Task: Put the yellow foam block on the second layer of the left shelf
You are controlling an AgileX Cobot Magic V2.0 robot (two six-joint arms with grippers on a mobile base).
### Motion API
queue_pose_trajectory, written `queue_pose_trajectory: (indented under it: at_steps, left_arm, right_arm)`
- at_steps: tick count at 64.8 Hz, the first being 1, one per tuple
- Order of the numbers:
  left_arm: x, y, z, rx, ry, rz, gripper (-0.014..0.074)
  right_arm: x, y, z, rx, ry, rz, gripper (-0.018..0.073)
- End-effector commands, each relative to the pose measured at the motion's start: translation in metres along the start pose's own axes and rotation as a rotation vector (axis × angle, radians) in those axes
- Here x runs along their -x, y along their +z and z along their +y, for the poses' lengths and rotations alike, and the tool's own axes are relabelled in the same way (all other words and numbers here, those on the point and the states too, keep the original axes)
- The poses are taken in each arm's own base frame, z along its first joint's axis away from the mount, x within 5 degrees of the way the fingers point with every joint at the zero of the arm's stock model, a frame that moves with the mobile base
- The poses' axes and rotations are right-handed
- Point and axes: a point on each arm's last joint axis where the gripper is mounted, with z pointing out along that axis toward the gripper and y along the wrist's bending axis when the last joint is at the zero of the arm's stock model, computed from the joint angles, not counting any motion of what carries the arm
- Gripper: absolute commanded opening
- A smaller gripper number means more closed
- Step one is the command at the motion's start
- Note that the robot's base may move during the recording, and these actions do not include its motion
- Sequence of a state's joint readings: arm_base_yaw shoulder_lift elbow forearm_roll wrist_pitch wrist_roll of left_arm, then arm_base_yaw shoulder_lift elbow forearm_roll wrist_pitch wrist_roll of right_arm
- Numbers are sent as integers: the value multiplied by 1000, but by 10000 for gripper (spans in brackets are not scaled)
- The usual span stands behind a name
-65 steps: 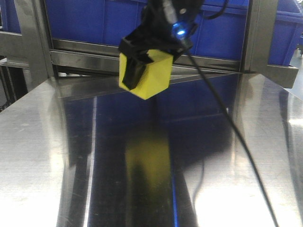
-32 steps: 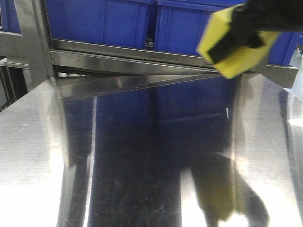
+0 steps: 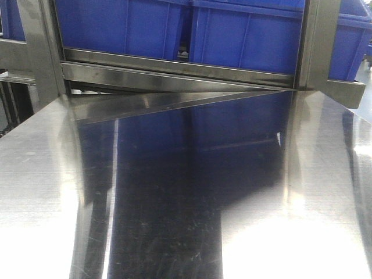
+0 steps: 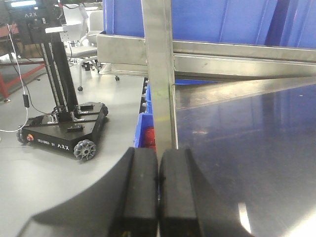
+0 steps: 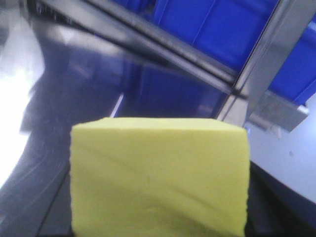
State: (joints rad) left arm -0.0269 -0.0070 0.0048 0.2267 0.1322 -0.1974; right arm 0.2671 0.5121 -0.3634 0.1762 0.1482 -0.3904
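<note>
Pressing flat together at the bottom of the left wrist view, the jaws of the left gripper [image 4: 158, 192] leave no gap and hold nothing; their lower ends are cut off by the frame. Over in the right wrist view, the yellow foam block [image 5: 158, 173] fills the lower half and hides most of the right gripper [image 5: 159, 217]. Only dark slivers of its jaws show at the block's two sides, closed on the foam and holding it clear above the surface [image 3: 174, 203]. The block's underside runs out of frame, and that picture is soft.

The surface is brushed steel, bright at its left and right sides and dark through the middle, where it mirrors blue. Off its left edge lies a grey floor [image 4: 44, 173] with a black wheeled base [image 4: 64, 131] standing on it, and a chair farther back.

Just beside the surface's left edge sits a low blue bin [image 4: 143, 126] with something red inside — too small to make out. A steel upright [image 4: 160, 74] rises at that edge, a horizontal rail [image 3: 174, 67] runs along the back, and large blue bins [image 3: 128, 26] stand behind the rail. A second upright [image 3: 314, 40] closes the right side. In the right wrist view, the held block hangs short of this rail and post, touching neither.
</note>
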Motion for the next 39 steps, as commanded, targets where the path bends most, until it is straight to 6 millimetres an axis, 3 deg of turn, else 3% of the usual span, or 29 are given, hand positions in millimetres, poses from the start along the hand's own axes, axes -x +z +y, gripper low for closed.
queue_pose_trajectory:
  at_steps: [1, 20, 39]
  left_arm:
    - [0, 0, -2, -18, -7, -71, 136]
    - [0, 0, -2, -18, -7, -71, 136]
    - [0, 0, -2, -18, -7, -71, 136]
  right_arm:
    - [20, -19, -6, -66, -2, -191, 276]
    - [34, -66, -9, -142, -4, -473, 276]
    - [36, -70, -10, -155, -3, -512, 276]
